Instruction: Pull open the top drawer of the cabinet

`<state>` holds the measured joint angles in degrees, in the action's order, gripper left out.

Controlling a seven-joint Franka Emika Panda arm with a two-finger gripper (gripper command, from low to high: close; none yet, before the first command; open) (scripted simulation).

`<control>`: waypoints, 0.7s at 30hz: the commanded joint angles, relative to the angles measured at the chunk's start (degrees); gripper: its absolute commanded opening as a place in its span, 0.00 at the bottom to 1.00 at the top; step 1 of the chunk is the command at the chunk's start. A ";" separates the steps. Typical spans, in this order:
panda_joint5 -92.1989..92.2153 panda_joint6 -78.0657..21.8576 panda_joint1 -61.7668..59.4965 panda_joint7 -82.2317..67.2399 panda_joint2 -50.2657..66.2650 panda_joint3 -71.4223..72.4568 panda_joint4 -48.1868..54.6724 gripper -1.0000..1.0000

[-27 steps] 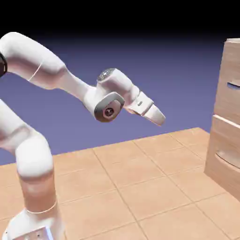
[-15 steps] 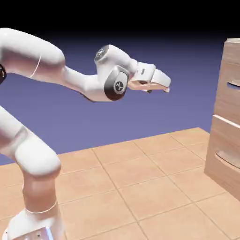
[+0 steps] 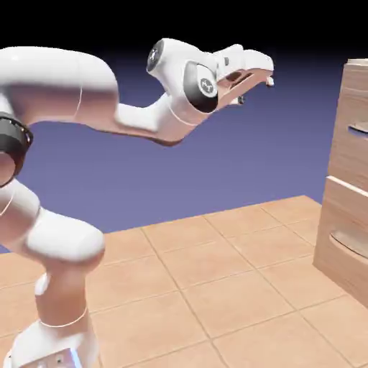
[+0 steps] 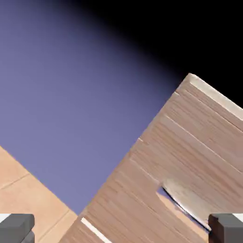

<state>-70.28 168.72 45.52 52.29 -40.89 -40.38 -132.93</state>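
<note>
Reaching from the exterior view's left, the white arm (image 3: 57,75) bends above the tan tiled surface (image 3: 215,295) and carries the hand (image 3: 256,90) at its far end. The hand is wide open, with nothing between its fingertips, and it tilts slightly upward toward the exterior view's right. Beyond it on that side, well apart, stands the wood-grain cabinet (image 3: 345,172). The top drawer (image 3: 351,154) sits a little lower than the hand, its curved handle (image 3: 358,131) lower too; the lower drawer (image 3: 345,215) is farther below. From the hand view, tiles show toward the left fingertip, while the cabinet fills the lower right, the top drawer's handle slanting down toward the right fingertip, which overlaps its end.
</note>
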 commanded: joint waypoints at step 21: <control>-52.33 -3.93 33.38 7.32 -6.13 -30.06 20.90 0.50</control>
<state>-122.61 164.79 78.90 59.61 -47.01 -70.44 -112.03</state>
